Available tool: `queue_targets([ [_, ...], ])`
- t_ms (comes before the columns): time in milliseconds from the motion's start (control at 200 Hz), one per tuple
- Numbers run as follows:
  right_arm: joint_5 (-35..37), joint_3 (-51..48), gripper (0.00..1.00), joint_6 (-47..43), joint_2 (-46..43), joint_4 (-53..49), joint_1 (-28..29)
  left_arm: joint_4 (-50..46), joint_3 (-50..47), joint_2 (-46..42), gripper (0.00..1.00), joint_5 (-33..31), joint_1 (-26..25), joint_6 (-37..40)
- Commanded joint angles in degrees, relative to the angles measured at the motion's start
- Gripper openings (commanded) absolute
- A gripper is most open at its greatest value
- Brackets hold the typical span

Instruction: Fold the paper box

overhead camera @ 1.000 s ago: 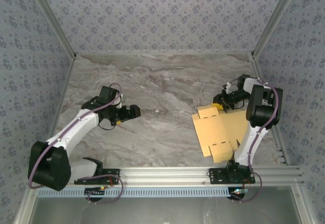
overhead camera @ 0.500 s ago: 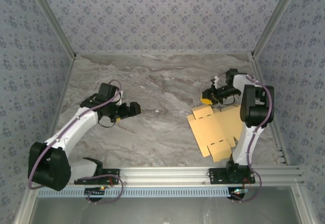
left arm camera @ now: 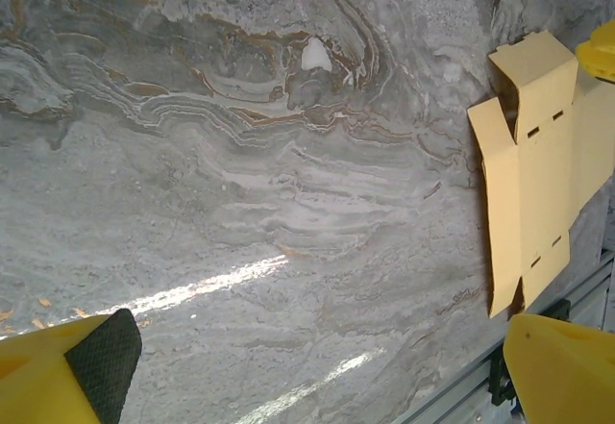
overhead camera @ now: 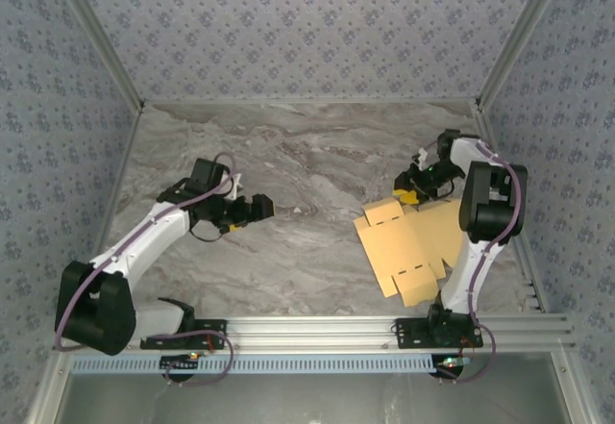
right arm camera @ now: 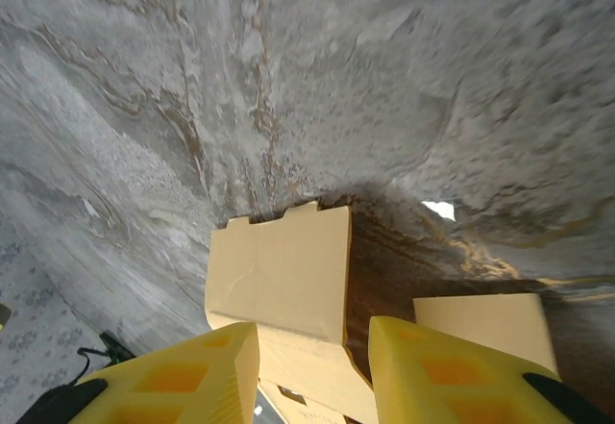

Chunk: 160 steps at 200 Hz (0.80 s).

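Grey marble table (overhead camera: 288,145) carries the paper box (overhead camera: 408,246) lying flat and unfolded near its right front edge, the right gripper (overhead camera: 410,193) closing at its far tab, the left gripper (overhead camera: 262,207) spread, well apart leftward.

No lettering can be read

The paper box (overhead camera: 408,243) at the right of the desk (overhead camera: 307,164) has plain tan faces with slots and notches and no print, seen from above and from both wrist cameras. The desk carries only grey-brown marble veining. The walls (overhead camera: 288,30) bear a small repeating flower motif, not letters or numbers. The dark units (overhead camera: 183,361) on the near rail by the arm bases are too small to tell whether they carry any marking
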Motion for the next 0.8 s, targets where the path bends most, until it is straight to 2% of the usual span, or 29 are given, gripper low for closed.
queue_targets([
  [0, -1.09, 0.78, 0.37, -2.30, 2.84, -3.57, 1.22, 1.21, -0.18, 0.55, 0.99, 2.35, -0.44, -0.22],
  [445, -8.64, -0.40, 0.34, -4.85, 7.35, -2.74, 2.83, 1.21, -1.06, 0.11, 0.99, 1.04, -0.54, 0.32],
  [520, -9.66, -0.46, 0.25, -5.33, 7.81, -2.59, 2.74, 1.38, -0.88, 0.24, 0.99, 0.77, -0.51, 0.26],
  [620, -12.06, -0.45, 0.08, -5.93, 7.18, -1.62, 2.58, 1.32, -0.69, 0.44, 0.99, 0.64, -0.47, 0.17],
  [795, -17.06, 1.25, 0.03, -5.70, 4.44, 0.38, 4.12, 0.85, 0.21, -0.52, 0.99, -0.39, -0.47, 0.05],
])
